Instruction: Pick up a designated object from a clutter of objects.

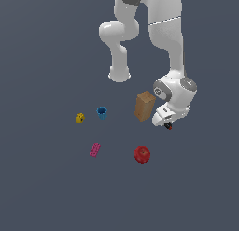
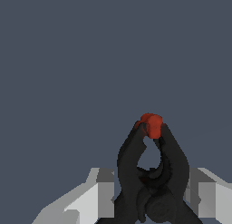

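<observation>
Exterior view, from its left to its right: yellow block [image 1: 80, 118], then blue cup [image 1: 101, 112] just beside it. Pink brick [image 1: 95, 150] lies flat nearer the camera. Red apple [image 1: 142, 154] sits below the brown box [image 1: 144, 105], which stands upright, slightly tilted. All well apart on the grey floor [image 1: 46, 188].

Clamp [image 2: 151, 173]: black, two curved arms meeting at a red-orange tip [image 2: 151, 124], a loop-shaped gap between the arms, a round pivot lower down. In the exterior view only a dark speck with a red end [image 1: 168, 126] shows under the hand, just to the right of the box.

Gripper [image 2: 149, 196]: pale fingers [image 2: 97, 198] flank the clamp's lower body on both sides, pressed close against it, moderately apart with the clamp filling the gap. Whether the clamp is off the floor cannot be told.
</observation>
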Robot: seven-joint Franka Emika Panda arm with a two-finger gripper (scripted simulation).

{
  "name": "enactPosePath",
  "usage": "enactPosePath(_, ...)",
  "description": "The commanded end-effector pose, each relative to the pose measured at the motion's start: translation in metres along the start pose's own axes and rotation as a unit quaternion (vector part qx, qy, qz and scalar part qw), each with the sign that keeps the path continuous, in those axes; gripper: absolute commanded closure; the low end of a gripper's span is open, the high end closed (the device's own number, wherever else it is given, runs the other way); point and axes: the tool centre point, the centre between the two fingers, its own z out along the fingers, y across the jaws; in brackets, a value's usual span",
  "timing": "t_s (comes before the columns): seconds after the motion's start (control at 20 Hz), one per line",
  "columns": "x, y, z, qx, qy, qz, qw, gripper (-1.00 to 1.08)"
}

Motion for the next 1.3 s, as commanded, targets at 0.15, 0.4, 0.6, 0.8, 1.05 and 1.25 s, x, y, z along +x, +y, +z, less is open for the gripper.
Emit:
enactPosePath(0.15, 0.000, 0.000, 0.000, 0.000, 0.000, 0.000, 1.0000, 1.08)
enactPosePath(0.4, 0.001, 0.001, -0.003, 0.000, 0.001, 0.000, 1.0000, 1.08)
enactPosePath(0.6, 0.004, 0.004, -0.014, 0.000, 0.001, 0.000, 1.0000, 1.08)
enactPosePath(0.8, 0.009, 0.009, -0.035, 0.000, 0.001, 0.000, 1.0000, 1.08)
enactPosePath(1.05, 0.019, 0.019, -0.072, 0.000, 0.000, 0.000, 1.0000, 1.08)
enactPosePath(1.25, 0.028, 0.028, -0.111, 0.001, 0.000, -0.001, 1.0000, 1.08)
